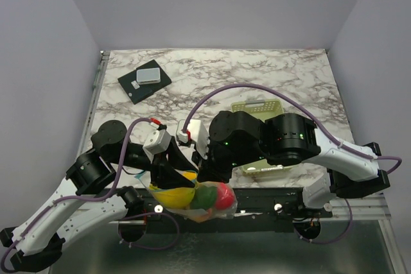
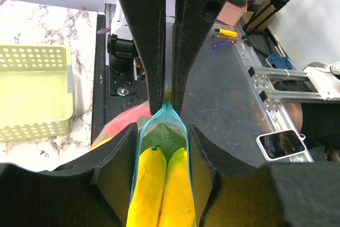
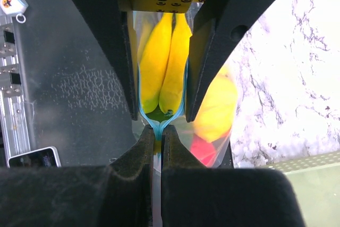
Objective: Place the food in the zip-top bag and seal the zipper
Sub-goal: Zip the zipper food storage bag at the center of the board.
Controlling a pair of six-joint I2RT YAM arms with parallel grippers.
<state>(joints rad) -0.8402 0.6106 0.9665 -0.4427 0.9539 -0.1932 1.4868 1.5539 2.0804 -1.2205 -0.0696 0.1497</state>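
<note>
The zip-top bag hangs at the table's near edge between both grippers. It holds the food: yellow bananas, a green piece, a red apple and a yellow lemon-like piece. My right gripper is shut on the light blue zipper, pinching its two sides together. My left gripper closes on the bag's mouth, where the zipper still gapes around the bananas. In the top view the left gripper and right gripper meet over the bag.
A pale green mesh basket stands behind the right arm and shows in the left wrist view. A dark pad with a grey block lies at the back left. A phone and tools lie below the table edge.
</note>
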